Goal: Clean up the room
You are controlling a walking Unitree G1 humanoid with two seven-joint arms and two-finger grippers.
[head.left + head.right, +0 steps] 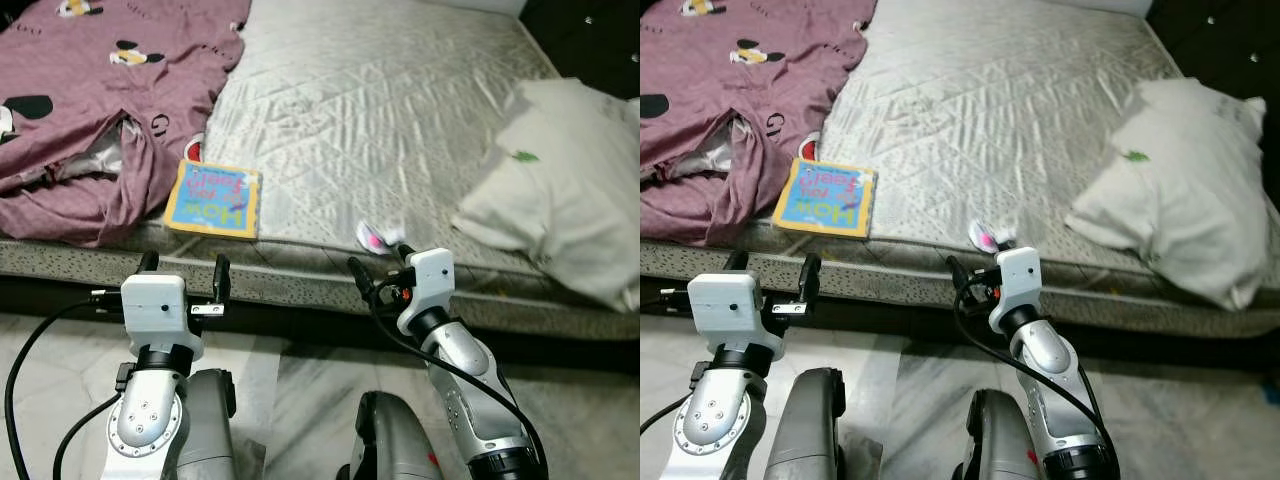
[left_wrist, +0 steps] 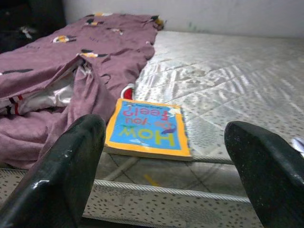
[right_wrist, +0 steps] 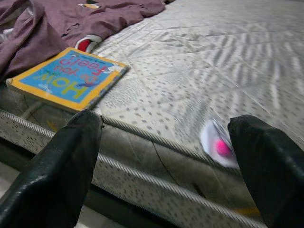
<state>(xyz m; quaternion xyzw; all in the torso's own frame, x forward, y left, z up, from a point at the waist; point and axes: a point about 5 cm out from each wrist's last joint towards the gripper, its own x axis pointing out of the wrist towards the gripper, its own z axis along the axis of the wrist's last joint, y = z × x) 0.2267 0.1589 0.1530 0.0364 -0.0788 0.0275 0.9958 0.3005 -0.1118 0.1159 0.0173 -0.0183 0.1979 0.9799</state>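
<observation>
Left eye view: I hold the left gripper [image 1: 184,272] and right gripper [image 1: 378,267] spread wide at the mattress [image 1: 400,110] edge, the left one facing the picture book [image 1: 213,199].

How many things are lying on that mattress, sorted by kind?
Books: 1, the yellow-edged book
Bedding: 2, the purple blanket and the white pillow
Small white-and-pink item: 1, too small to identify
Total: 4

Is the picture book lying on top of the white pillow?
No, the picture book lies flat on the bare mattress beside the purple blanket, far from the pillow.
</observation>
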